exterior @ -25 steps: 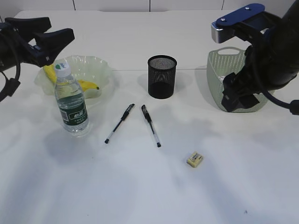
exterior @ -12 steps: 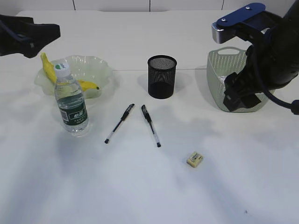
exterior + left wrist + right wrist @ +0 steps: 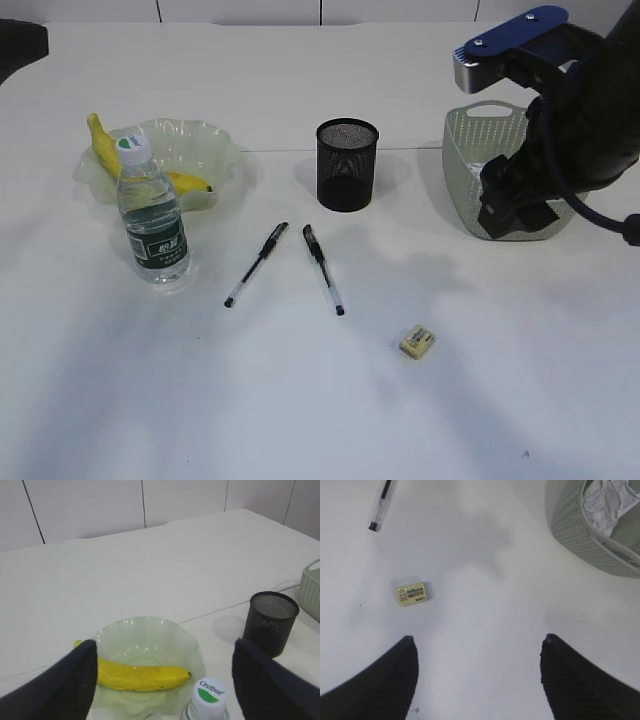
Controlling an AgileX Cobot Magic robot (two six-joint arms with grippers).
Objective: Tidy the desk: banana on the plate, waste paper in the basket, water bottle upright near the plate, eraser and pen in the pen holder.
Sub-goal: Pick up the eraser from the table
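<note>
The banana lies in the pale green plate. The water bottle stands upright just in front of the plate. My left gripper hovers open to the left of both, holding nothing. Two black pens lie on the desk in front of the black mesh pen holder. The yellow eraser lies alone, ahead and left of my right gripper, which is open and empty. The waste paper sits inside the grey-green basket.
My right arm hangs in front of the basket at the right. The left arm shows only as a dark corner at the top left of the exterior view. A seam crosses the desk behind the pen holder.
My left gripper has risen and drawn back to the left, almost leaving the exterior view, with the bottle left standing. The right arm has barely moved.
</note>
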